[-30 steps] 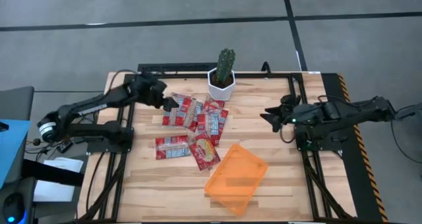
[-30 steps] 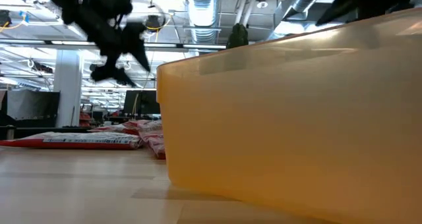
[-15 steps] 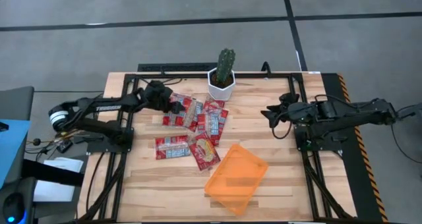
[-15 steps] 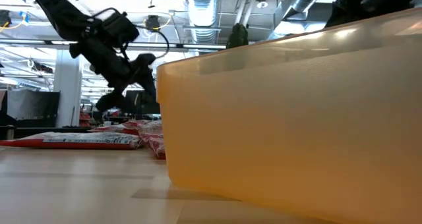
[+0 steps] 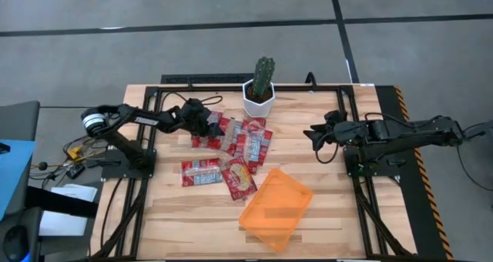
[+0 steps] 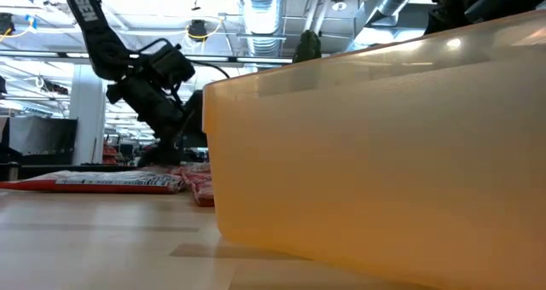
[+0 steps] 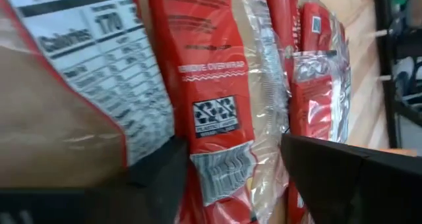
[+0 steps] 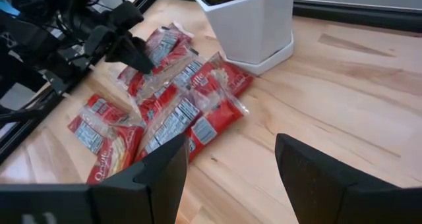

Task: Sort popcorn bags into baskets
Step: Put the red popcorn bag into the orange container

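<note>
Overhead arrangement on the wooden table (image 5: 323,200). The left gripper (image 5: 213,125) is lowered onto the far end of the cluster of popcorn bags (image 5: 231,150), its fingers spread to either side of one red bag (image 7: 221,92); no firm grip on it is visible. The bags lie flat, overlapping, just in front of the white cactus pot (image 5: 259,98). The orange basket (image 5: 276,208) sits tilted beside the nearest bags and holds none of them. The right gripper (image 5: 313,136) hovers well apart on the right side, fingers open, holding nothing.
</note>
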